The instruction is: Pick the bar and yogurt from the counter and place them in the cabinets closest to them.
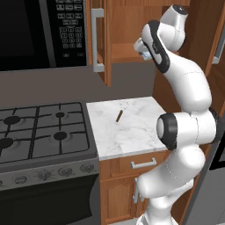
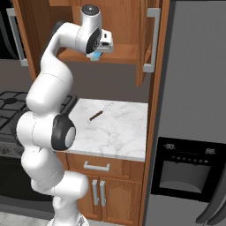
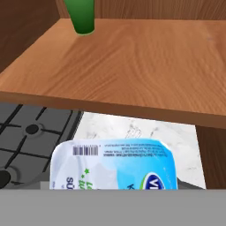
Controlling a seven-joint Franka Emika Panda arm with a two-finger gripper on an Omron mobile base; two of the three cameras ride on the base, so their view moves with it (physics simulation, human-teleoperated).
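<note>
Tool [image 2: 95, 56] gripping yogurt [image 3: 114, 164], hanging just off front edge of open cabinet shelf [image 3: 132, 62], high over counter [image 1: 127, 127]. Cup looking light, thin-walled (probably crushable); sidewall hold seeming safest. Green thing [image 3: 79, 17] standing at shelf's back.

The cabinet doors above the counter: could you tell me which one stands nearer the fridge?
The right cabinet door, hinged beside the fridge; the left door hangs nearer the microwave.
</note>
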